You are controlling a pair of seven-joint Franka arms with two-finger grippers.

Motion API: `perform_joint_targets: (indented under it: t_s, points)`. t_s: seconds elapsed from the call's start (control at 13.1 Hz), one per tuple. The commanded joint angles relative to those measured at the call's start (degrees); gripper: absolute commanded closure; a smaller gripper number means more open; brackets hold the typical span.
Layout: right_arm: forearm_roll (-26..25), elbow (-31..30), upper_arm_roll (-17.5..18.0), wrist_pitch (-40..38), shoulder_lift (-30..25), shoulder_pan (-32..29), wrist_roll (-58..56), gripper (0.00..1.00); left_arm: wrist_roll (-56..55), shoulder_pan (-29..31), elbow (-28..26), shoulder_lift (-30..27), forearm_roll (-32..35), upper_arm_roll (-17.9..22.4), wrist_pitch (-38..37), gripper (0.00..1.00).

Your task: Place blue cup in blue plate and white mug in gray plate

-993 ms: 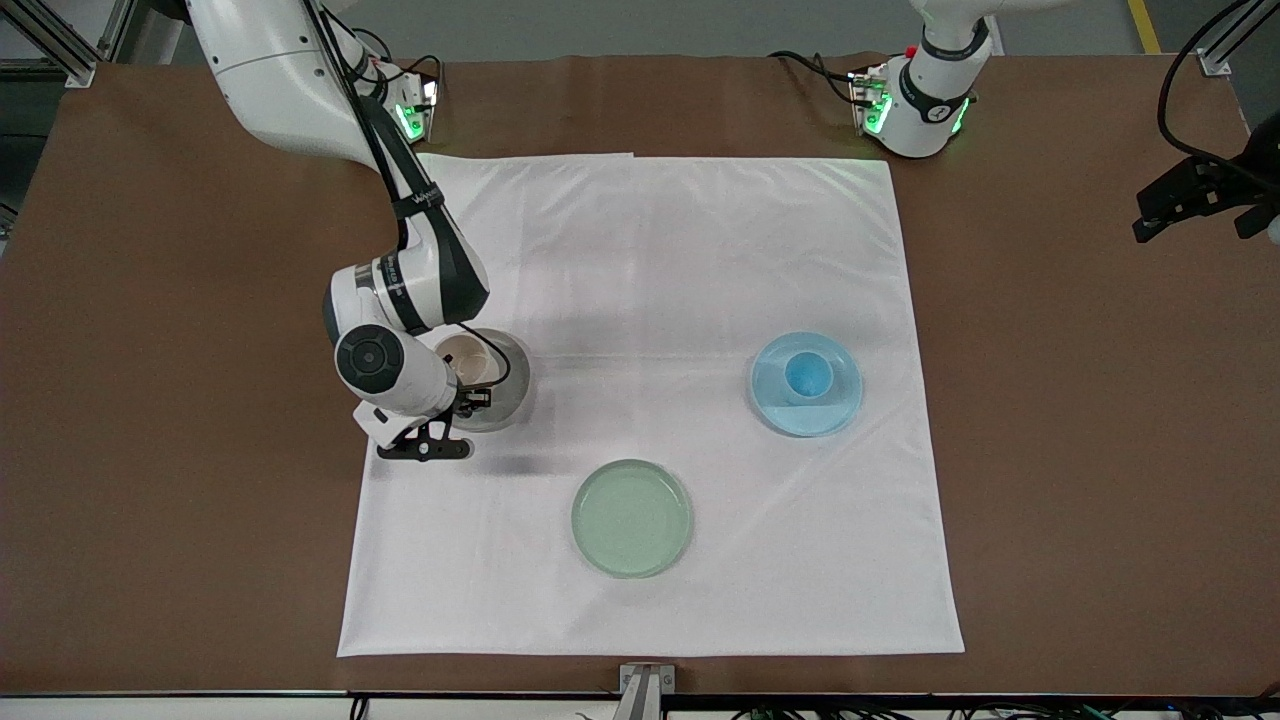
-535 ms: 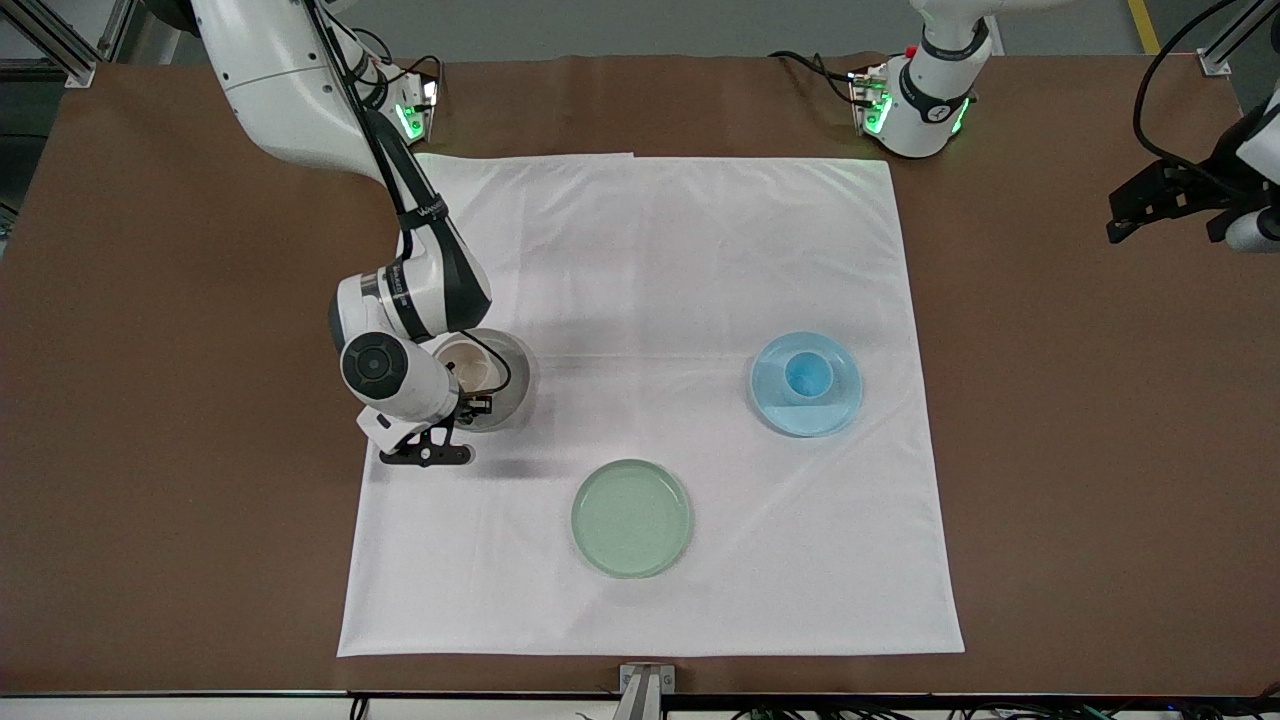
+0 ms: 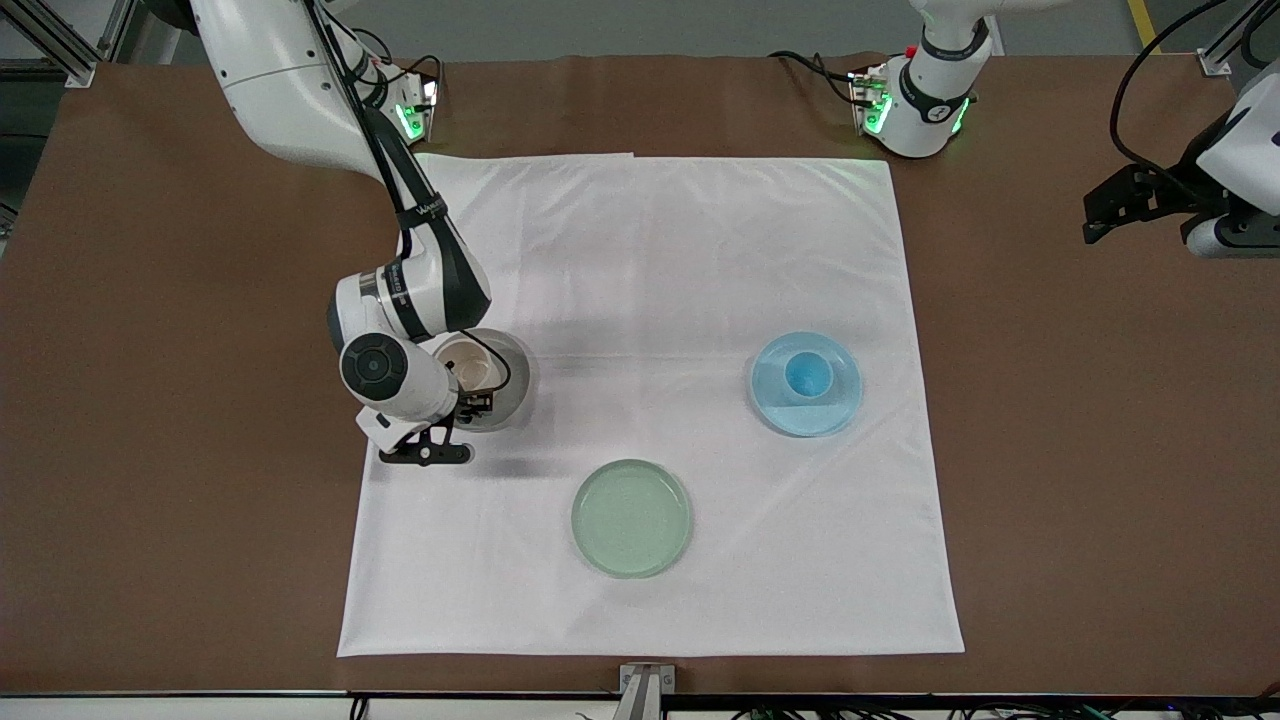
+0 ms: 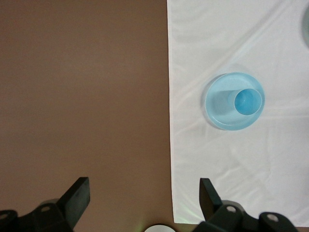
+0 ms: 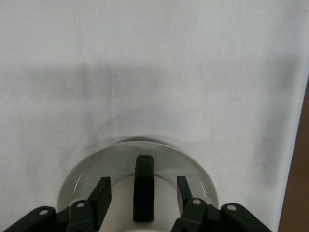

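The white mug [image 3: 470, 366] stands upright in the gray plate [image 3: 510, 395], toward the right arm's end of the white cloth [image 3: 650, 250]. The right gripper [image 5: 140, 193] sits low over this plate, its two fingers [image 5: 101, 195] spread to either side of the mug's black loop handle [image 5: 143, 186] with a clear gap on each side, so the jaws are parted and grip nothing. In the front view the right arm's wrist covers part of the mug and plate. Toward the left arm's end of the cloth, the blue cup [image 3: 807, 374] stands upright inside the blue plate [image 3: 835, 405], a little off the plate's middle; the left wrist view shows the same pair, the cup [image 4: 248, 101] resting within the plate [image 4: 219, 108]. The left gripper [image 4: 142, 195] waits high over the bare brown table [image 3: 1100, 450] off the cloth's edge, its fingers [image 4: 77, 198] spread wide and empty. A pale green plate [image 3: 631, 518] lies empty on the cloth, nearer to the front camera than both other plates and between them.
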Motion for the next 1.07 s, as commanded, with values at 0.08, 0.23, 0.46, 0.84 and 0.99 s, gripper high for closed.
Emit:
perform_joint_targets:
  t_s: [0.08,0.23,0.46,0.84,0.99]
  points:
    - [0.20,-1.54,-1.48,-15.04,-13.03,-1.22,0.67,0.00,0.00,0.31,-1.92,-2.77,-1.13,-0.17,0.68,0.00]
    - [0.10,-1.54,-1.92,-23.48,-19.80,-6.21,-1.78,0.00,0.08,0.40,-1.92,-3.13,-1.13,-0.17,0.68,0.00]
    - [-0.07,-1.71,-1.92,-30.71,-25.27,-14.04,-9.25,0.00,0.00,0.31,-1.92,-2.95,-1.13,-0.17,0.77,0.00]
    - [-1.56,-3.91,-1.92,-30.73,-28.62,-24.33,-21.29,0.00,0.00,0.31,-1.84,-2.43,-2.09,-0.26,0.77,0.00]
    - [-3.31,-1.29,-1.84,-30.72,-28.54,-25.14,-22.36,0.00,0.17,0.57,-1.66,-2.34,-2.71,-0.08,0.77,0.00]
